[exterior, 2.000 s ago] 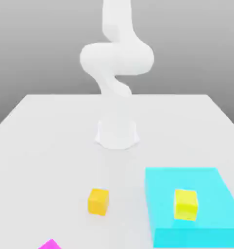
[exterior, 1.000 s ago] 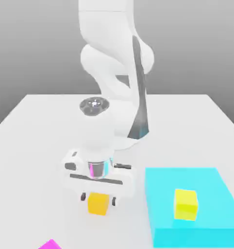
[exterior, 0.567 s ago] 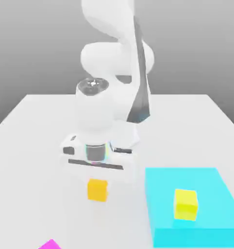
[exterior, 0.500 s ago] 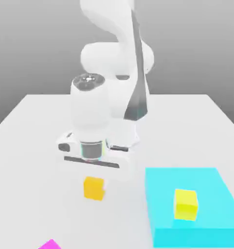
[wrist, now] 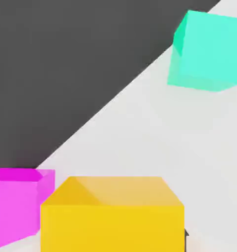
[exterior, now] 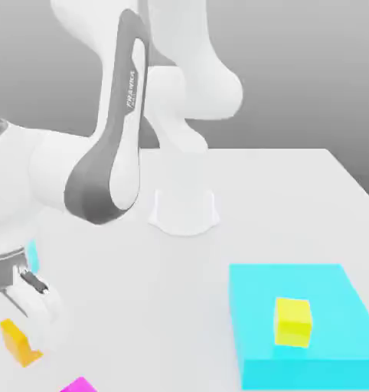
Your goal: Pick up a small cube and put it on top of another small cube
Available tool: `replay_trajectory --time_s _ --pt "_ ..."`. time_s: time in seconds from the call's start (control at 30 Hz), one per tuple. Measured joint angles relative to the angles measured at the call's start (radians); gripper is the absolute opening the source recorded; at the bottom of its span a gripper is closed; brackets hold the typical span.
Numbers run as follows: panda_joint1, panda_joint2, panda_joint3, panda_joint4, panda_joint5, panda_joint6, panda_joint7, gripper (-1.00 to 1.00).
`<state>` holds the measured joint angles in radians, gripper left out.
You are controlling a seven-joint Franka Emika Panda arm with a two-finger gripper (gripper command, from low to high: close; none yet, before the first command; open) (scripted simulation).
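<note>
A: The small cube (exterior: 19, 341) is orange-yellow, and the other cube (exterior: 292, 321) lemon-yellow on a cyan slab (exterior: 333, 367).

B: Yes. The counter (exterior: 279, 191) is pale grey-white, the arm (exterior: 103, 153) white and grey, plus a magenta block (wrist: 14, 206).

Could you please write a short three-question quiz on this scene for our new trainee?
1. True or false: the gripper is shut on the orange-yellow cube.
2. What does the lemon-yellow cube rest on?
A. the white table
B. the cyan slab
C. the magenta block
3. Fill in: in the exterior view, the orange-yellow cube is at the picture's ____ edge.

Key: 1 true; 2 B; 3 left.
</note>
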<state>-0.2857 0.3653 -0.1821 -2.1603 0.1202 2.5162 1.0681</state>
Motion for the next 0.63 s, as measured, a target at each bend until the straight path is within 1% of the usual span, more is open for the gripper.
replay_trajectory --time_s 0.17,0.23,0.3,0.33,0.53,0.63 --pt "-0.052 0.093 -0.044 0.182 0.037 -0.094 0.058 -1.00" --pt "-0.067 0.149 -0.045 0.220 0.057 -0.079 0.061 -1.00" --pt "-0.080 0.217 -0.032 0.235 0.078 -0.027 0.051 -1.00" --pt "-0.083 0.236 -0.029 0.238 0.084 -0.012 0.048 1.00" --pt "-0.084 0.245 -0.028 0.239 0.086 -0.005 0.047 1.00" --pt "-0.071 0.176 -0.046 0.234 0.063 -0.068 0.063 1.00"
